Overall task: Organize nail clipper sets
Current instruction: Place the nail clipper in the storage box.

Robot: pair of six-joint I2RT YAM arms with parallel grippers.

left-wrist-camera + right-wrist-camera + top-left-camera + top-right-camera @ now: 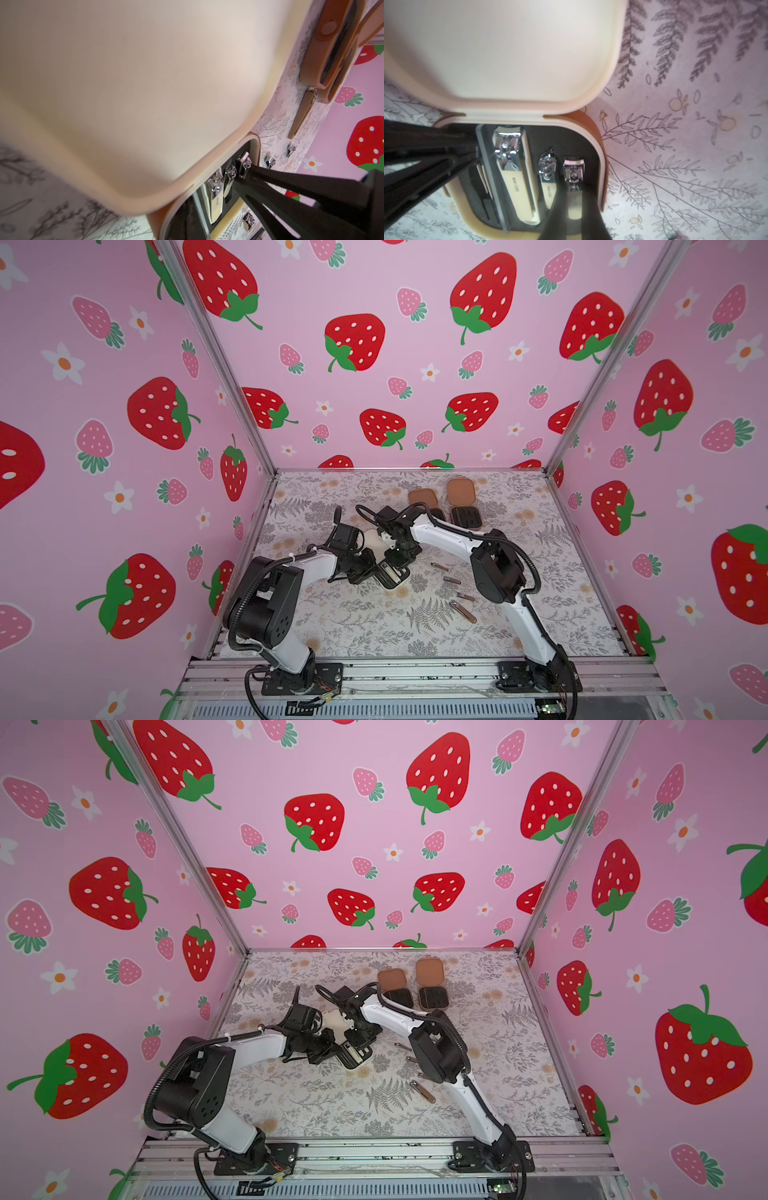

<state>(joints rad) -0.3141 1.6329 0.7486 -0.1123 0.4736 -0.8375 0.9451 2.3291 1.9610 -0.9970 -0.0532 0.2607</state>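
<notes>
The cream case (372,541) lies open mid-table, its lid (508,52) raised over the black slotted insert (571,141). A large clipper (512,166) and a medium clipper (547,172) sit in their slots beside a grey file (492,176). My right gripper (573,199) is shut on a small clipper (573,172) in the outermost slot. My left gripper (475,154) is shut, its tip against the insert by the file. Two brown cases (422,497) (460,490) lie open at the back, one partly hidden by my right arm.
Several loose metal tools (439,567) (451,580) (463,611) lie on the floral table to the right of the cream case, under my right arm (498,564). Pink strawberry walls (374,364) close in three sides.
</notes>
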